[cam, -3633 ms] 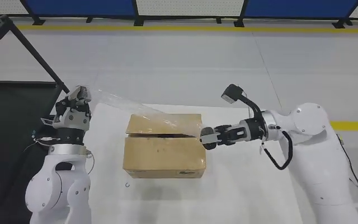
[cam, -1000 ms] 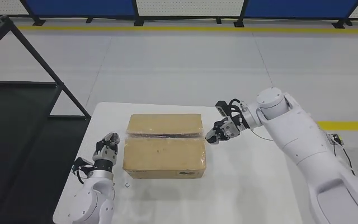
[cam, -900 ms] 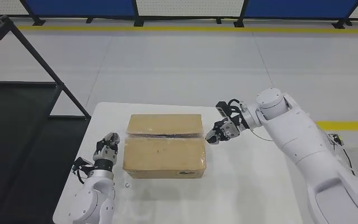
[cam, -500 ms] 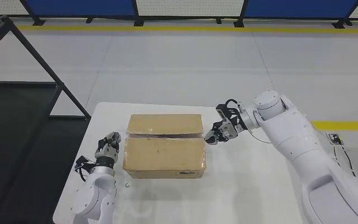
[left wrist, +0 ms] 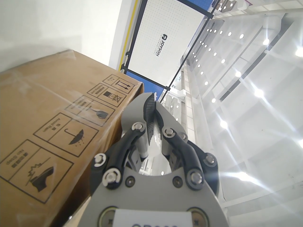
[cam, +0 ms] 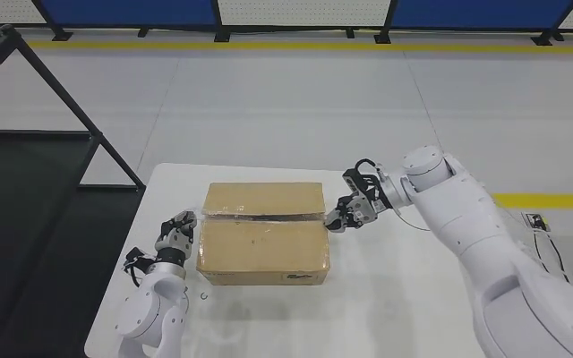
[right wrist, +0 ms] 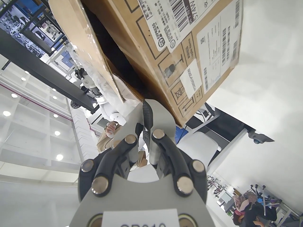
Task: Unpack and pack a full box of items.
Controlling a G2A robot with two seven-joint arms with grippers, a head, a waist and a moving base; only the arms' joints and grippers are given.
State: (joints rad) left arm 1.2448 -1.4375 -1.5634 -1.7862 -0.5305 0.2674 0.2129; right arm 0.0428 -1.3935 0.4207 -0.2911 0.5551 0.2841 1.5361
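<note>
**Two shut pincers, one at each end of a brown box**

From the top: a brown cardboard box (cam: 262, 240) sits in the middle of the white worktop (cam: 394, 295). The left pincer (cam: 182, 224) is just beside the box's left end. The right pincer (cam: 335, 220) is at the right end, by the line where the two top flaps meet. The floor around is pale grey, with a yellow line (cam: 269, 45) and blue wall panels (cam: 125, 11) far off.

From the left wrist: the left pincer (left wrist: 153, 103) has its fingers pressed together, and I can see a bit of clear film between them. It points up past the top edge of the box (left wrist: 47, 119), which is very near. That side of the box has black picture signs (left wrist: 71, 133), such as an umbrella and two arrows. Behind is a white board full of little holes (left wrist: 165, 36) and bright ceiling lights.

From the right wrist: the right pincer (right wrist: 144, 109) is pressed together too. Its tip is at the box corner, right under a top flap (right wrist: 78, 36) that is lifted a bit, with a dark gap below. I cannot tell if it touches. This end of the box (right wrist: 213, 55) has white stickers with black stripes (right wrist: 184, 5).
</note>
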